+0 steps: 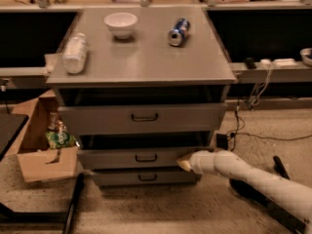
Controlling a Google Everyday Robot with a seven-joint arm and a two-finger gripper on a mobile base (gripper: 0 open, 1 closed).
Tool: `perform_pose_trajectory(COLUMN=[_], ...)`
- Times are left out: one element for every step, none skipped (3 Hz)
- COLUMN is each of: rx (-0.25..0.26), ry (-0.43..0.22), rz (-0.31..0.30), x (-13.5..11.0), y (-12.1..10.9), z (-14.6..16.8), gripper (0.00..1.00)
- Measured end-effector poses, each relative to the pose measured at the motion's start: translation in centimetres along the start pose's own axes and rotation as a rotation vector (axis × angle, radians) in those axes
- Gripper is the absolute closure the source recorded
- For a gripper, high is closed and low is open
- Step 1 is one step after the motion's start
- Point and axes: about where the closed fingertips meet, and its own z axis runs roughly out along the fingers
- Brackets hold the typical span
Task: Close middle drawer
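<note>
Pincer (184,164) on white arm sits at R end of the wide, shallow grey metal middle drawer (113,159), apparently touching its front, placed to push w/o using the small dark bar handle (146,157). Drawer, 2nd of three, protrudes slightly. Pincer state: cannot tell.

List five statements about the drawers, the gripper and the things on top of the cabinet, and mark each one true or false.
1. The middle drawer is partly pulled out. True.
2. The gripper is at the handle of the tall top drawer. False: it is at the right end of the middle drawer's front panel.
3. The can stands upright on the cabinet top. False: it lies on its side.
4. A white bowl sits on the cabinet top. True.
5. A plastic bottle lies on its side near the top's left edge. True.
</note>
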Motion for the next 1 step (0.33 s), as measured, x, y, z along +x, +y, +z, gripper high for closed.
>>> perform_pose_trajectory(rx=[0.000], ry=[0.000], rz=[0.000], x=[0.24], y=[0.25], z=[-0.24], gripper=[1.00])
